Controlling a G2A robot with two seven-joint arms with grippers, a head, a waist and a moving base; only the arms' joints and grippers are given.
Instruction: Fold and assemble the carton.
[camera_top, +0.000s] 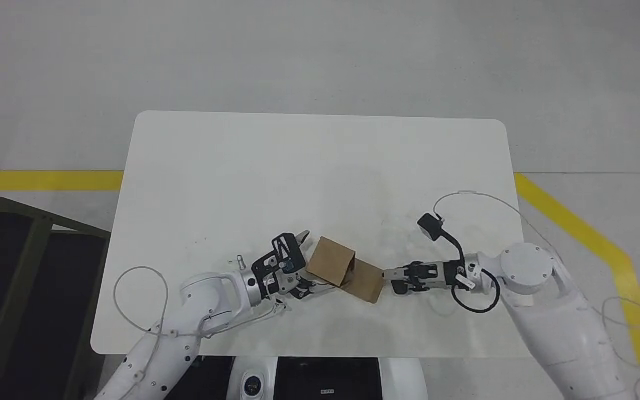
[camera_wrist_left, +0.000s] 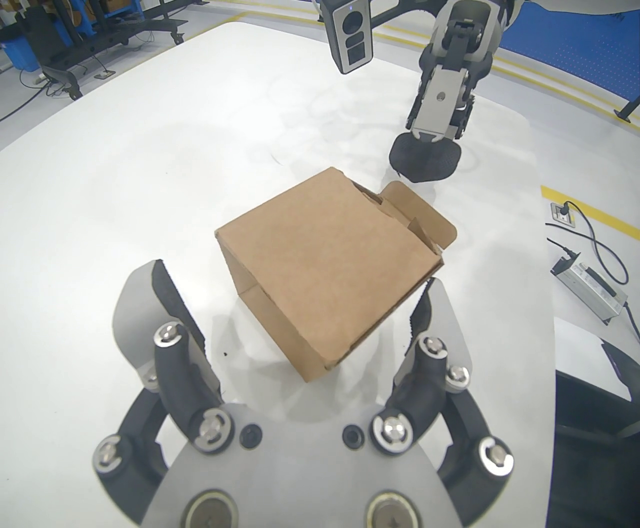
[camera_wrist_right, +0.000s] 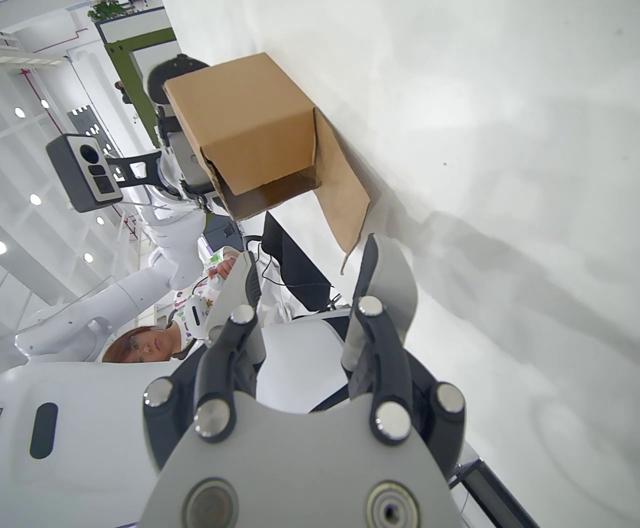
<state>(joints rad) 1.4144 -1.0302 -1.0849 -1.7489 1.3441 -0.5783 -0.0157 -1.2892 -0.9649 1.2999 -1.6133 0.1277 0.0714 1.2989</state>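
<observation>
Top view: the carton (camera_top: 343, 270) rests on the bench (camera_top: 320, 160) directly between the left gripper (camera_top: 303, 265) and the right gripper (camera_top: 390, 277). Its long axis runs along the line joining the two sets of fingers.

Left wrist view: the left fingers (camera_wrist_left: 165, 300) are spread wide and grip nothing. The carton's folded end sits just ahead of them, partly within the gap. One corner lies right beside a fingertip; contact cannot be confirmed.

Right wrist view: the right fingers (camera_wrist_right: 385, 280) are parted and hold nothing. The carton's unclosed end faces them. Its tuck flap (camera_wrist_right: 340, 195) projects toward them along the bench, with the tip just short of the fingertips.

The right fingers are therefore nearer the remaining work. The likely next step is to fold this flap in while the left fingers brace the opposite end. Without that brace, a push on the flap would probably slide the carton toward the left fingers.

The right arm's wrist camera (camera_wrist_left: 350, 35) sits above the right fingers, apart from the flap. A power adapter (camera_wrist_left: 590, 290) lies off the bench, well apart from both sets of fingers.
</observation>
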